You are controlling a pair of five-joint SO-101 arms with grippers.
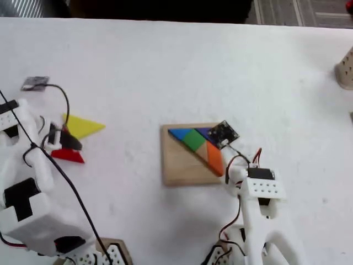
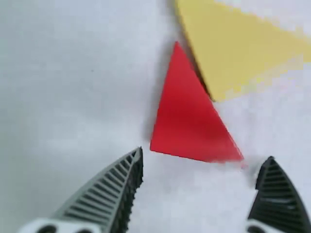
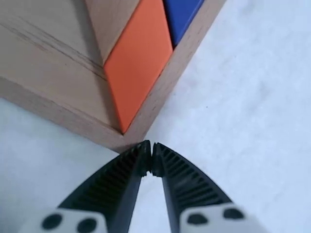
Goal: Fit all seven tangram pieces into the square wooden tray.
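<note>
- Square wooden tray [image 1: 179, 168] sits mid-counter, half filled; the other half is bare wood.
- Flat red triangle [image 2: 189, 121] lies well apart from the tray, near a flat yellow triangle [image 2: 233, 53].
- Left fingers [image 2: 116, 189]: spread wide, empty, just short of the red triangle.
- Right fingers [image 3: 126, 179]: pressed together on nothing, off the tray corner.
- Risk: the piece lies thin and flat, so the fingers may skid over it or shove the yellow one.

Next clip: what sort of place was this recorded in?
Probably a robotics lab bench: a white table, left arm and right arm with exposed wiring, and a wooden tray of puzzle pieces.
</note>
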